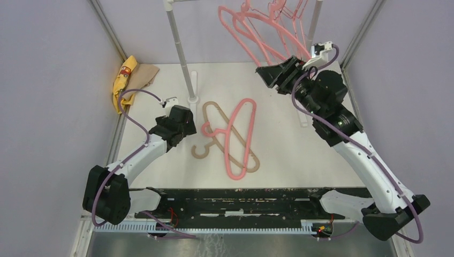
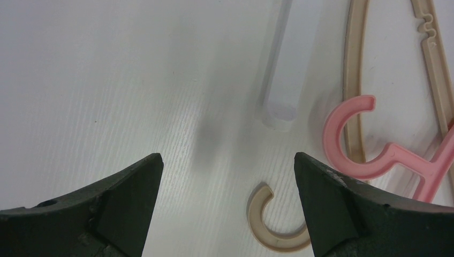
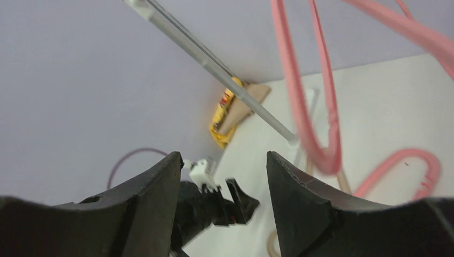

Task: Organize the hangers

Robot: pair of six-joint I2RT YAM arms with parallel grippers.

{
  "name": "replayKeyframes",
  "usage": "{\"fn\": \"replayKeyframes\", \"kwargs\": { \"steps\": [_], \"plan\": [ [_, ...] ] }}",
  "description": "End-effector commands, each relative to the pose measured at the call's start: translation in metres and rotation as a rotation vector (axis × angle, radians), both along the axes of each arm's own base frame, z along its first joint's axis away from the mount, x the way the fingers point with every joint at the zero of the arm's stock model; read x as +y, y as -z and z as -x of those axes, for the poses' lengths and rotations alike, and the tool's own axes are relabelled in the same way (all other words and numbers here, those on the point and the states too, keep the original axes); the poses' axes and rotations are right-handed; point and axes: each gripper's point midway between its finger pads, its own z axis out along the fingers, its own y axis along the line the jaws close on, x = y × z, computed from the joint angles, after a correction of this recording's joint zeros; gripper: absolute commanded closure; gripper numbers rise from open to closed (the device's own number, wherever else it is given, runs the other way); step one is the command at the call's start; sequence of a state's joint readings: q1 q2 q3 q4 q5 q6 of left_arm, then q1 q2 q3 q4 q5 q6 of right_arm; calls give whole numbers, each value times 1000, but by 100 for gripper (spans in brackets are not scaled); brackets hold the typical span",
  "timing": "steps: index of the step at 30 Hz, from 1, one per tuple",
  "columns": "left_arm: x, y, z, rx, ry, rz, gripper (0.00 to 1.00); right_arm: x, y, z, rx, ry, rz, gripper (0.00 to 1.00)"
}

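The top view is the only one with the whole layout. A tan hanger [image 2: 254, 214] and a pink hanger [image 2: 329, 136] lie crossed mid-surface [image 1: 289, 155], and more pink hangers [image 3: 289, 75] hang up at the back right.

The left wrist cam adds what that view can't. The left pincer [image 2: 227, 160] is spread wide over the surface with nothing in it, and both hooks sit by its right finger. The right wrist cam shows the right pincer [image 3: 222, 158] released too, up in the air, with the hanging pink loops just off to its right.

There's lots of bare surface right of the crossed pair. A white rack pole [image 1: 180, 48] stands just behind them. A yellow cloth [image 1: 124, 80] is bunched in the far-left corner, with purple walls [image 1: 48, 64] all round.
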State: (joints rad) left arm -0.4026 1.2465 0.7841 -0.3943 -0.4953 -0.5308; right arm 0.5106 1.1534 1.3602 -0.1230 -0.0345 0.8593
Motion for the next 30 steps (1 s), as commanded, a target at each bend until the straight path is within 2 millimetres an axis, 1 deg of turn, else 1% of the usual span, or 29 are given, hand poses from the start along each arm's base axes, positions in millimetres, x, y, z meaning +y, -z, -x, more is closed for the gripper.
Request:
{"fn": "replayKeyframes", "kwargs": {
  "steps": [1, 3, 4, 6, 10, 13, 15, 19, 22, 26, 27, 30],
  "plan": [
    [-2, -9, -12, -54, -62, 43, 1, -7, 99, 15, 109, 41, 418, 33],
    [-4, -8, -14, -52, -63, 48, 1, -4, 132, 28, 153, 18, 506, 33],
    [-5, -7, -15, -49, -61, 50, 1, -1, 154, 36, 183, 0, 547, 34],
    [-7, -4, -16, -40, -55, 54, 1, 6, 186, 51, 225, -49, 603, 35],
    [-8, 3, -17, -20, -59, 48, 1, 30, 233, 75, 274, -174, 704, 36],
    [-7, 7, -18, -14, -71, 43, 1, 52, 259, 84, 296, -260, 766, 36],
    [-5, 10, -18, -12, -84, 37, 1, 65, 274, 85, 315, -296, 796, 36],
    [-4, 19, -15, 6, -87, 36, 1, 91, 301, 80, 362, -337, 801, 37],
    [-5, 22, -13, 14, -82, 46, 1, 106, 321, 74, 405, -334, 790, 38],
    [-6, 18, -11, -3, -73, 59, 1, 122, 348, 66, 467, -330, 780, 38],
    [-6, 17, -10, -6, -72, 60, 1, 127, 357, 66, 491, -340, 782, 38],
    [-4, 17, -7, -6, -73, 56, 1, 140, 366, 62, 505, -346, 773, 38]
  ]
}}
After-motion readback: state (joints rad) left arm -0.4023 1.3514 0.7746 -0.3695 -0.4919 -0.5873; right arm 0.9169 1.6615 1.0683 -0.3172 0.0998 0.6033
